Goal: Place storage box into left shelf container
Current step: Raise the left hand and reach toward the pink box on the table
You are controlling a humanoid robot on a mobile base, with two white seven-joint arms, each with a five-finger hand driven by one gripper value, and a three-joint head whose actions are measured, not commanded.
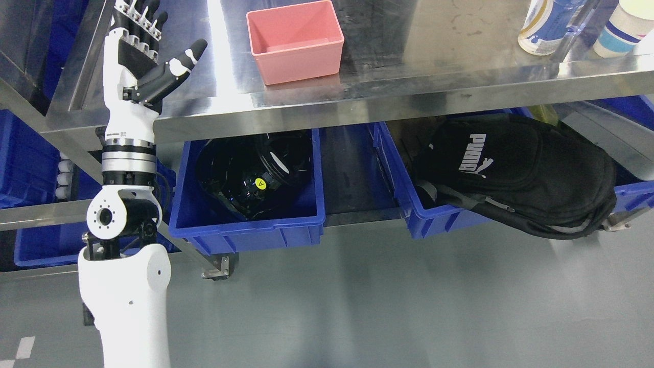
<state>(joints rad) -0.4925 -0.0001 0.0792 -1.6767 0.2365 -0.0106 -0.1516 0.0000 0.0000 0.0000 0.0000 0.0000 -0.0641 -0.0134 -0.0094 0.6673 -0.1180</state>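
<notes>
A pink storage box (pixel 295 40) stands empty and upright on the steel tabletop (pixel 439 61), near its front edge. My left hand (pixel 148 46) is raised at the far left, well left of the box, fingers spread and holding nothing. Below the tabletop, the left blue shelf container (pixel 250 225) holds black gear with a yellow sticker. The right arm does not show.
A second blue container (pixel 434 214) on the right carries a black Puma bag (pixel 516 174) that overhangs its rim. A paper cup and a blue-and-white container stand at the tabletop's far right. More blue bins (pixel 23 153) sit behind the left shelf frame. Grey floor lies below.
</notes>
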